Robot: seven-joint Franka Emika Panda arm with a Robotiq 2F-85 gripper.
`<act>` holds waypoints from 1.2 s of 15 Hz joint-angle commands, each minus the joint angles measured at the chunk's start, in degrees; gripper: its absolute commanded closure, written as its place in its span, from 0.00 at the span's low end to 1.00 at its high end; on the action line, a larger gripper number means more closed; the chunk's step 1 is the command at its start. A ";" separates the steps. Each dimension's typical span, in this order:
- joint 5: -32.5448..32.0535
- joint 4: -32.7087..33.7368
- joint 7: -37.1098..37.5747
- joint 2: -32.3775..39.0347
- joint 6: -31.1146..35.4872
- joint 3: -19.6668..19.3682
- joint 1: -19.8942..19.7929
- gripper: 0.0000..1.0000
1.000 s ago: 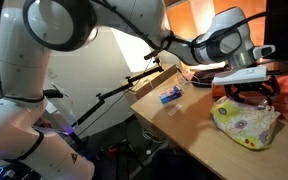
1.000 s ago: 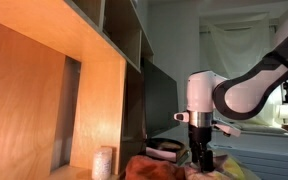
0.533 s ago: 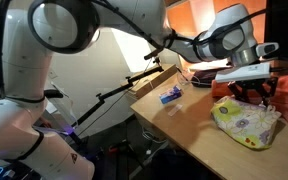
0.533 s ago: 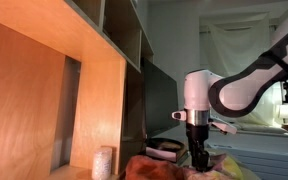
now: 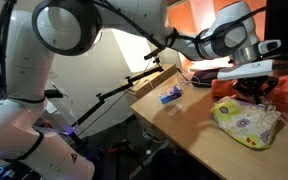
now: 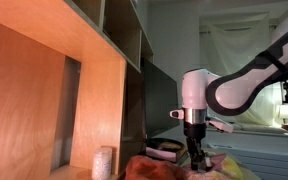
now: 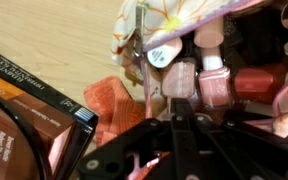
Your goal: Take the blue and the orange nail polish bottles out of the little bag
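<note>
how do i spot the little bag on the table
Start at the wooden table, near its edge, just beneath the robot's hand. The little bag is the pale, floral soft pouch with lavender trim, not the orange-red cloth behind it.

The bench is carrying the bag. A blue item is lying well apart from the bag, and an orange cloth is lying beside it.

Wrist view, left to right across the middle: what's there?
In order: flat dark case with white print → orange-red cloth → pale pink nail polish bottle → rosier pink bottle → dark red bottle.
</note>
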 commanded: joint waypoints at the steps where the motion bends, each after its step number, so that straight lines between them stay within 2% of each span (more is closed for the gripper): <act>1: -0.50 -2.28 0.00 -2.31 1.92 -0.40 0.71 0.97; 4: -1.58 -3.56 0.77 -3.68 3.91 -0.95 1.56 0.98; 5: -1.67 -2.76 1.14 -3.30 2.91 -1.26 1.96 0.72; 6: -1.35 -2.10 0.42 -2.85 2.08 -0.93 1.86 0.72; 8: -0.97 -1.42 0.23 -2.14 1.37 -0.78 1.88 0.62; 16: -0.44 -0.92 -0.01 -0.87 0.73 -0.62 1.52 0.03; 18: -0.49 -1.08 -0.03 -0.92 0.81 -0.64 1.50 0.00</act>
